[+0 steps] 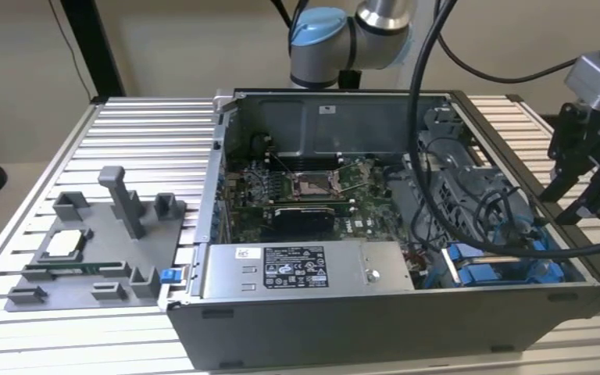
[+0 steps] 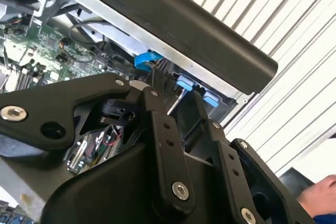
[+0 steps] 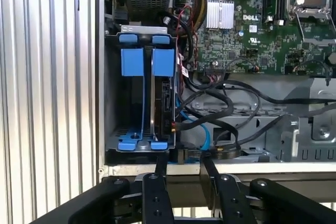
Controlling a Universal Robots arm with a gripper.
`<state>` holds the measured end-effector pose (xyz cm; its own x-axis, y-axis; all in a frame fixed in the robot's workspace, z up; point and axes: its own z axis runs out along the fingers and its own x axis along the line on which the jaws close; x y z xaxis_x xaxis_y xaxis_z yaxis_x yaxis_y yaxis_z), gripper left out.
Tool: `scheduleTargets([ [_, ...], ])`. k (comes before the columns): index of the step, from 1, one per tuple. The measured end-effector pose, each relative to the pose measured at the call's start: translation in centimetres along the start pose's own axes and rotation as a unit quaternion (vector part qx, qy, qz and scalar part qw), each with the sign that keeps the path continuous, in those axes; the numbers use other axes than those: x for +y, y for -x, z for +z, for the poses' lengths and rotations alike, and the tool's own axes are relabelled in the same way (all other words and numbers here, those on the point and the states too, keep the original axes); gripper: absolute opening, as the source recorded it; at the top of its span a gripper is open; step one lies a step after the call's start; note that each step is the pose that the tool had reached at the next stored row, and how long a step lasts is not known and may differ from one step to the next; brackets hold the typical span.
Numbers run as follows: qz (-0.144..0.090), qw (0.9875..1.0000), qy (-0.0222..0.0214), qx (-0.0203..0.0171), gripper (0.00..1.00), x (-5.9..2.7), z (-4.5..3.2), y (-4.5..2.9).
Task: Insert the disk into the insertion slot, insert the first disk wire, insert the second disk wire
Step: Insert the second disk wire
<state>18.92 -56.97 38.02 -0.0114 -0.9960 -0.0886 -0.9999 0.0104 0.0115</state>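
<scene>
Hovering above the computer case (image 3: 294,167) rim, my gripper (image 3: 184,160) holds its jaws parted and empty; the disk (image 3: 164,100), grey in its bright blue carrier, sits on edge inside the insertion slot (image 3: 112,103).

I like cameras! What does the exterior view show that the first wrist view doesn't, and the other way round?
The exterior view takes in the whole computer case, the silver power-supply box, the grey parts tray beside it and the arm's blue joint. The first wrist view gives a close look at what seems to be the disk standing in the insertion slot, and a blue cable beside it. Both show the green circuit board, the slot's blue rails and the end effector.
</scene>
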Motion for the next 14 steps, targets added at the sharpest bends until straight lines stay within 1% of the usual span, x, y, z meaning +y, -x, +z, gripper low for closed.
scheduleTargets([
  [1, 0.0, 1.0, 0.0036, -0.0002, 1.0, -0.01, 0.0, -0.1],
  [2, 0.001, 1.0, 0.008, -0.0002, 1.0, -0.03, 0.0, -0.19],
  [4, 0.002, 0.9997, 0.0249, 0.0001, 1.0, -0.11, -0.01, -0.39],
  [5, 0.003, 0.9996, 0.0292, 0.0, 1.0, -0.14, 0.01, -0.41],
  [7, 0.003, 0.9996, 0.0298, -0.0014, 1.0, -0.19, 0.04, -0.43],
  [11, 0.002, 0.9995, 0.0299, -0.009, 1.0, -0.47, 0.13, -0.59],
  [14, 0.002, 0.9995, 0.0302, -0.0131, 1.0, -0.77, 0.28, -0.83],
])
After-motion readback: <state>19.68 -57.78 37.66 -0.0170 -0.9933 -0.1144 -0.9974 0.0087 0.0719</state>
